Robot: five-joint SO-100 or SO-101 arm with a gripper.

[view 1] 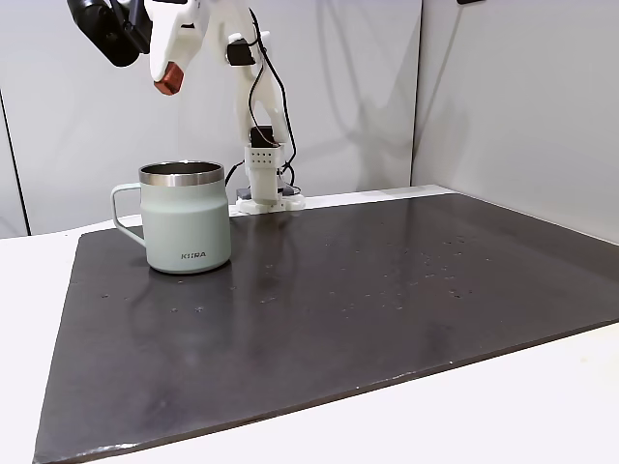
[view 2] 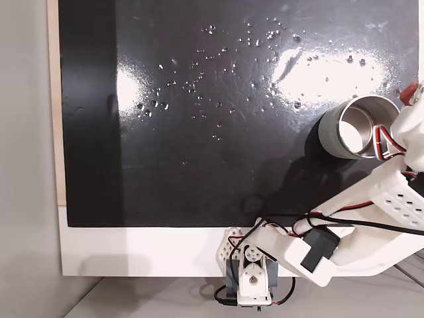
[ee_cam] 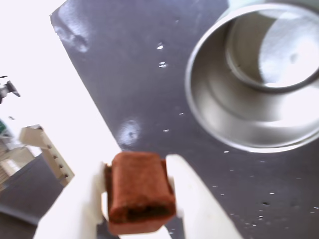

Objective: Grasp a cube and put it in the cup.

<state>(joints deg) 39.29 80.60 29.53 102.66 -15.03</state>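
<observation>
Brick-red and rough-faced, the cube (ee_cam: 141, 191) sat clamped between the two white fingers (ee_cam: 199, 199) of the gripper (ee_cam: 142, 199) in the wrist view, its lower edge just inside the frame and its sides partly hidden by the fingers. It looked slightly longer than wide there, its long axis running up the picture toward the black mat (ee_cam: 149, 74). The cup (ee_cam: 254, 79) lay up and to the right of the cube, its steel mouth open to the camera and its far rim cropped.

In a fixed view from the side, the cube (view 1: 170, 76) hung well above the cup (view 1: 184, 217), near over its rim; the arm's upper part ran out of frame. From above, in a fixed view, the cube (view 2: 411, 91) showed as a small reddish corner just right of the cup (view 2: 334, 129), mostly hidden by the gripper (view 2: 414, 99). The cup's handle could not be made out there.
</observation>
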